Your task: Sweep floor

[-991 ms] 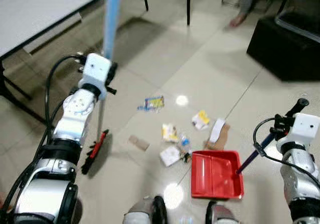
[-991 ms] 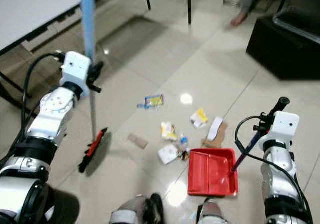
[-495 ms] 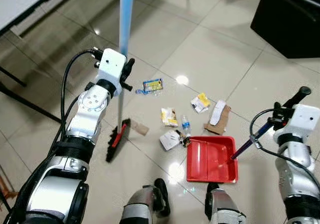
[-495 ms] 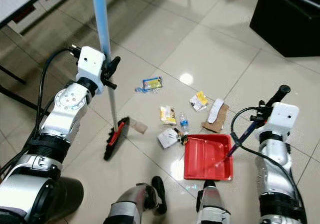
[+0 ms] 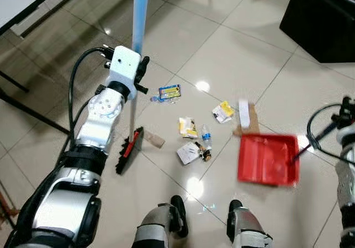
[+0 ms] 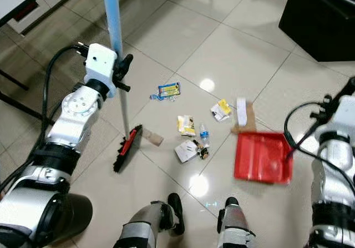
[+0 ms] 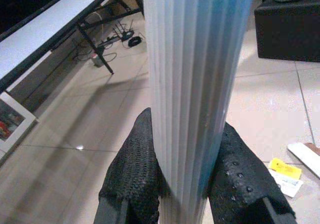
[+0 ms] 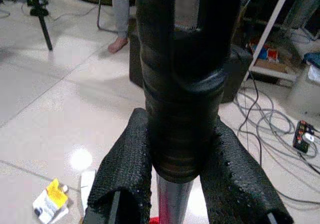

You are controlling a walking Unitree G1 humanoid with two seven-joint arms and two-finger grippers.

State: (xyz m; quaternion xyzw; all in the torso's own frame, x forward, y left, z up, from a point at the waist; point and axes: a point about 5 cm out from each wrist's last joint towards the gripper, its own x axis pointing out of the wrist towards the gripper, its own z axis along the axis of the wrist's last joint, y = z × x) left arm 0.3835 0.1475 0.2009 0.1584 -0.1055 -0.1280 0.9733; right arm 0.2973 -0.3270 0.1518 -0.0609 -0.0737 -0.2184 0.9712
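Left eye view: left gripper [image 5: 135, 76] clamps the blue broom pole [image 5: 138, 20]; broom head [image 5: 128, 150] sits on the floor left of the litter pile [image 5: 195, 140]. Right gripper [image 8: 177, 184] is closed on the dustpan handle [image 8: 177, 83]. Since 0.5 s ago the red dustpan [image 5: 268, 159] has slid right, away from the pile, blurred, while the broom has barely moved. Litter is uncollected; the pan likely needs re-placing before sweeping.
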